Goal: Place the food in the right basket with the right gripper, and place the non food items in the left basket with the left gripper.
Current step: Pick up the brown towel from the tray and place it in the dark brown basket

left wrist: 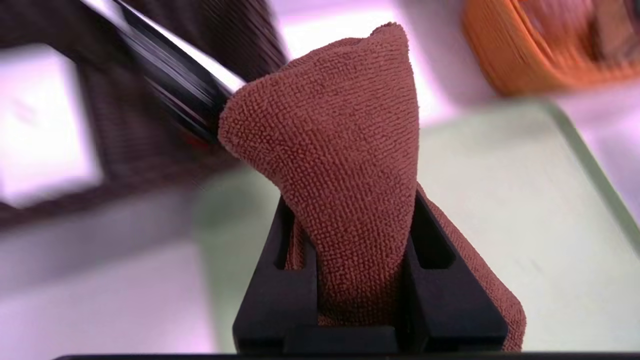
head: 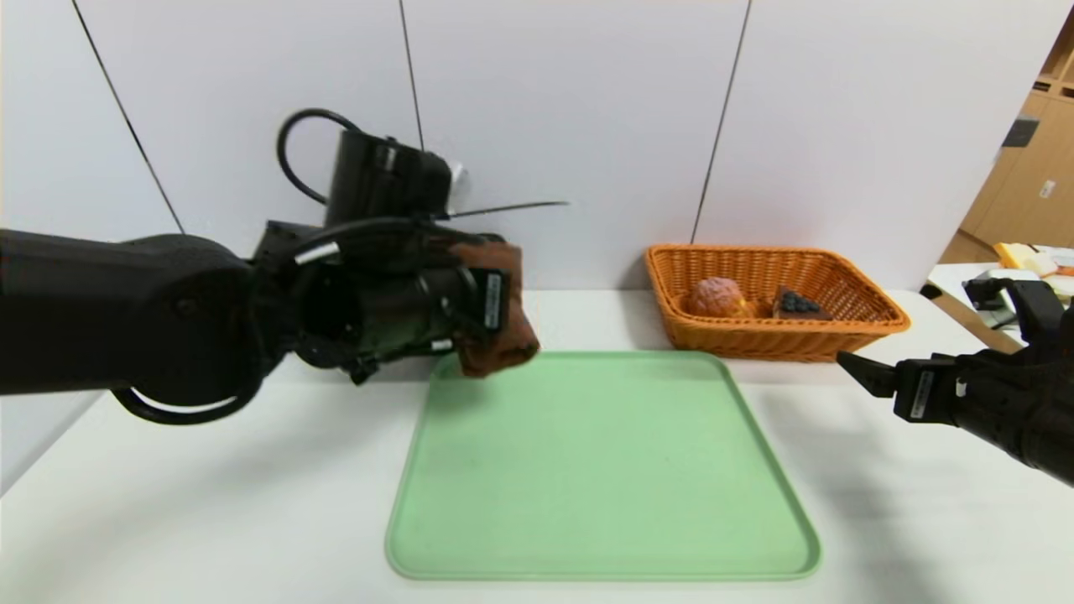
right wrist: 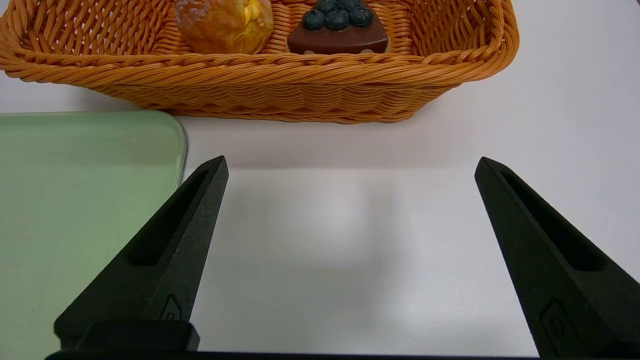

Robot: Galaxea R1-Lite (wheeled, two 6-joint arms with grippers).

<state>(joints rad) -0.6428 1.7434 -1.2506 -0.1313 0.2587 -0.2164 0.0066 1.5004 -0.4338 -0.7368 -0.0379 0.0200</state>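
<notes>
My left gripper (head: pixel 493 304) is shut on the rolled brown towel (head: pixel 506 340) and holds it in the air over the far left corner of the green tray (head: pixel 604 470). In the left wrist view the towel (left wrist: pixel 340 125) stands up between the fingers (left wrist: pixel 270 280). Beyond it is the dark brown left basket (left wrist: pixel 125 125) with a black tube (left wrist: pixel 170 75) in it; my arm hides this basket in the head view. The orange right basket (head: pixel 776 340) holds the bun (head: pixel 716 298) and the cake slice (head: pixel 799 304). My right gripper (head: pixel 873 373) is open and empty, low in front of that basket (right wrist: pixel 280 85).
The tray is bare and fills the middle of the white table (head: pixel 210 520). A white wall stands close behind both baskets. The table's right edge runs just past the orange basket, with another cluttered surface (head: pixel 1032 260) beyond it.
</notes>
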